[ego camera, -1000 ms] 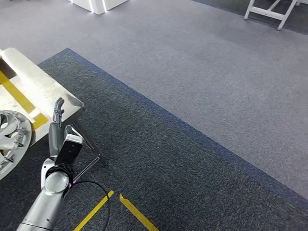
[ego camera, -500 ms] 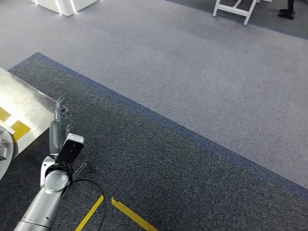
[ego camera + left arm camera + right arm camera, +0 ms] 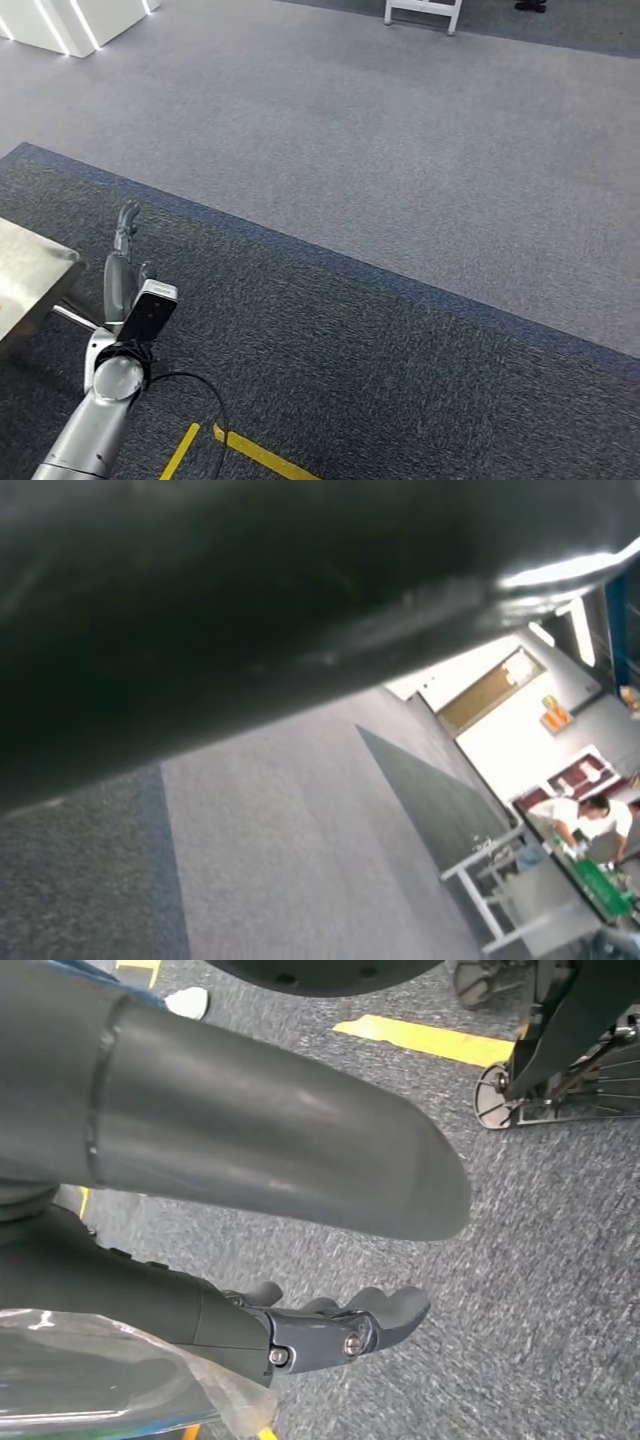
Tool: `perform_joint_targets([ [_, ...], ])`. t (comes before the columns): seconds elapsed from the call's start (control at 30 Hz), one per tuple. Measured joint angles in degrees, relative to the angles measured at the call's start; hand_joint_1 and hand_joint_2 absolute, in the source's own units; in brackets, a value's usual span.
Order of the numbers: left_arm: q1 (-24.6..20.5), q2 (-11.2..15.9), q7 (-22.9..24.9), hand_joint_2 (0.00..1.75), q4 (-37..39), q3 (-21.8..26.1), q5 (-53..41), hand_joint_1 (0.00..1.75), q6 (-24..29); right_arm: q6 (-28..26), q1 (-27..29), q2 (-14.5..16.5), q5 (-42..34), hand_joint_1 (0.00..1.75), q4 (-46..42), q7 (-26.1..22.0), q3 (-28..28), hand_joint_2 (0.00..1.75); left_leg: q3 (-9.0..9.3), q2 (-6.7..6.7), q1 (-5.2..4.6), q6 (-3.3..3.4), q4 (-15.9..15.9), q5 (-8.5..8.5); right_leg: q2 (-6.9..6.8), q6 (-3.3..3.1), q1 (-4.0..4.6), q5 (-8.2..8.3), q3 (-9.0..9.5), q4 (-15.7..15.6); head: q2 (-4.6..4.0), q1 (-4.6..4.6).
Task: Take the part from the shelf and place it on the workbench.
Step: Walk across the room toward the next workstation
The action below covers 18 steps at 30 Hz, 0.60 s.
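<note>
At the left edge of the head view, a corner of a bare metal counter (image 3: 30, 275) juts into frame, with a slim support bar under it; most of its top is cut off by the frame edge, so what it carries cannot be told. Just right of it the left hand (image 3: 121, 265) is raised upright over the dark carpet (image 3: 340, 350), fingers extended and apart, holding nothing. That posture reads as a carried, idle arm rather than a reach. A black cable loops from the wrist toward the lower edge, near two yellow floor tape strips (image 3: 260, 455).

Across the middle and right of that view lies pale grey carpet (image 3: 377, 150). White lit furniture sits at upper left, a white frame leg at top centre.

The task's part cannot be located on any surface seen here. In the left wrist view a dark, blurred form covers the upper half; what it is cannot be made out. A distant person at a green-topped bench sits at lower right.

In the right wrist view the right hand (image 3: 317, 1330) hangs above the carpet, fingers lying together, slightly curled, gripping nothing evident. A clear plastic film at lower left is partly cut off. My judgement: the robot is between stations.
</note>
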Motion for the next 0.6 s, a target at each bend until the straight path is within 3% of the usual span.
perform_joint_targets([
  [0.03, 0.08, 0.05, 0.04, 0.00, 0.07, -0.02, -0.01, 0.00, 0.00, 0.03, 0.04, -0.01, 0.02, 0.00, 0.00, -0.01, 0.00, 0.00, -0.87, -0.13, -0.02, 0.06, 1.69, -0.05, 0.60, -0.04, 0.07, 0.00, 0.00, 0.02, 0.00, -0.01],
  [0.07, 0.12, 0.09, 0.04, 0.00, 0.11, -0.03, -0.04, 0.00, 0.00, 0.05, 0.09, -0.01, 0.04, 0.00, 0.00, -0.01, 0.00, 0.00, -0.79, -0.21, -0.02, 0.20, 1.24, 1.01, 1.21, -0.05, 0.12, 0.01, 0.02, 0.07, 0.00, 0.00],
  [0.13, 0.12, 0.14, 0.05, 0.00, 0.14, -0.07, -0.13, 0.00, 0.00, 0.10, 0.09, -0.01, 0.08, 0.00, 0.00, -0.01, 0.00, 0.00, 1.87, -1.17, -0.02, 0.67, -5.19, 5.28, 2.42, -0.02, 0.12, 0.02, 0.05, 0.19, 0.00, -0.02],
  [0.2, 0.08, 0.22, 0.08, 0.00, 0.14, -0.10, -0.20, 0.00, -0.01, 0.16, -0.01, 0.02, 0.10, 0.00, 0.01, -0.02, 0.00, 0.00, 4.59, -3.02, 0.01, 1.14, -11.73, 7.85, 3.50, 0.29, 0.16, 0.10, -0.26, 0.43, 0.00, 0.01],
  [0.23, 0.07, 0.25, 0.13, 0.00, 0.14, -0.12, -0.22, 0.00, -0.02, 0.18, -0.01, 0.03, 0.11, 0.00, 0.02, -0.03, 0.00, 0.00, 5.17, -3.66, -0.04, 1.29, -13.33, 8.10, 3.96, 0.58, 0.10, 0.22, -0.55, 0.50, 0.00, 0.04],
  [0.3, 0.04, 0.24, 0.21, 0.00, 0.14, -0.15, -0.24, 0.00, -0.09, 0.23, 0.13, 0.05, 0.13, 0.00, 0.03, -0.03, -0.01, 0.00, 5.32, -3.38, -0.15, 1.52, -14.02, 7.92, 4.73, 1.33, -0.06, 0.52, -1.00, 0.37, 0.00, 0.06],
  [0.33, 0.02, 0.18, 0.26, 0.00, 0.14, -0.17, -0.26, 0.00, -0.14, 0.27, 0.24, 0.04, 0.15, 0.00, 0.03, -0.02, -0.01, 0.00, 5.37, -2.88, -0.10, 1.79, -14.24, 8.10, 4.50, 1.67, -0.08, 0.42, -1.30, 0.48, 0.00, 0.08],
  [0.4, -0.04, 0.10, 0.32, 0.00, 0.14, -0.19, -0.30, 0.00, -0.21, 0.33, 0.25, 0.01, 0.19, 0.00, 0.04, 0.02, -0.03, 0.00, 5.57, -1.75, 0.13, 2.40, -14.79, 8.45, 2.52, 2.17, 0.06, -1.38, -2.86, 3.19, 0.00, 0.36],
  [0.47, 0.04, 0.13, 0.37, 0.00, 0.15, -0.17, -0.33, 0.00, -0.27, 0.36, 0.09, -0.01, 0.21, 0.00, 0.04, 0.03, -0.04, 0.00, 5.58, -0.55, 0.11, 2.71, -14.88, 8.49, 0.18, 2.52, 0.06, -4.86, -6.17, 10.05, 0.00, 0.58],
  [0.5, 0.10, 0.14, 0.40, 0.00, 0.19, -0.17, -0.34, 0.00, -0.29, 0.39, 0.05, -0.01, 0.21, 0.00, 0.04, 0.03, -0.04, 0.00, 5.57, 0.08, 0.06, 2.75, -14.87, 8.46, -0.31, 2.70, 0.01, -6.18, -7.81, 13.61, 0.00, 0.58],
  [0.53, 0.14, 0.14, 0.42, 0.00, 0.26, -0.19, -0.35, 0.00, -0.31, 0.39, 0.06, -0.01, 0.22, 0.00, 0.04, 0.03, -0.04, 0.00, 5.58, 0.68, 0.03, 2.77, -14.86, 8.44, -0.54, 2.84, -0.03, -6.63, -8.76, 15.74, 0.00, 0.57],
  [0.57, 0.15, 0.13, 0.46, 0.00, 0.33, -0.21, -0.36, 0.00, -0.33, 0.40, 0.09, 0.00, 0.23, 0.00, 0.04, 0.03, -0.04, 0.00, 5.60, 1.25, 0.03, 2.75, -14.84, 8.41, -0.70, 2.93, -0.06, -6.05, -8.67, 15.77, 0.00, 0.60],
  [0.6, 0.15, 0.11, 0.50, 0.00, 0.39, -0.22, -0.37, 0.00, -0.33, 0.40, 0.12, -0.01, 0.25, 0.00, 0.04, 0.03, -0.05, 0.00, 5.64, 1.78, 0.03, 2.67, -14.80, 8.35, -1.02, 2.95, -0.08, -4.56, -7.40, 13.51, 0.00, 0.59],
])
